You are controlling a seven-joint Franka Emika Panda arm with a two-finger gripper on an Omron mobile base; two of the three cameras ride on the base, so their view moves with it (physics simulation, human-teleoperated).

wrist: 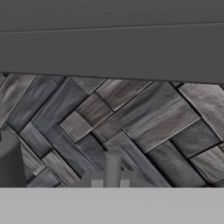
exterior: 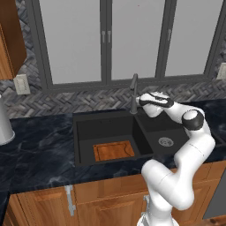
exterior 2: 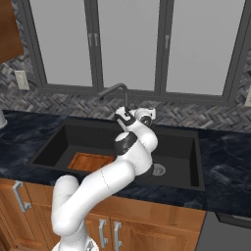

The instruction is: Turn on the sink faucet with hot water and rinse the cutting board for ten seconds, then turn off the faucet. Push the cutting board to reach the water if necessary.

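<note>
The tall dark grey sink faucet (exterior: 133, 92) stands behind the divider of the black double-basin sink (exterior: 84, 132), its spout (exterior 2: 110, 90) reaching over the large basin. My gripper (exterior: 141, 101) is level with the faucet's base, right beside it on the right, fingers pointing at the backsplash; their spacing is unclear. In the hand view the faucet stem (wrist: 9, 162) sits at the left and a small grey post (wrist: 112, 167) rises at centre. The orange-brown cutting board (exterior: 113, 151) lies flat at the large basin's front. The water is out of view.
A round silver drain (exterior: 166, 141) sits in the smaller basin. Herringbone backsplash (wrist: 131, 113) and window frames back the dark counter (exterior: 39, 145). A metal canister (exterior: 3, 126) stands far left. Wooden cabinets (exterior: 101, 201) run below.
</note>
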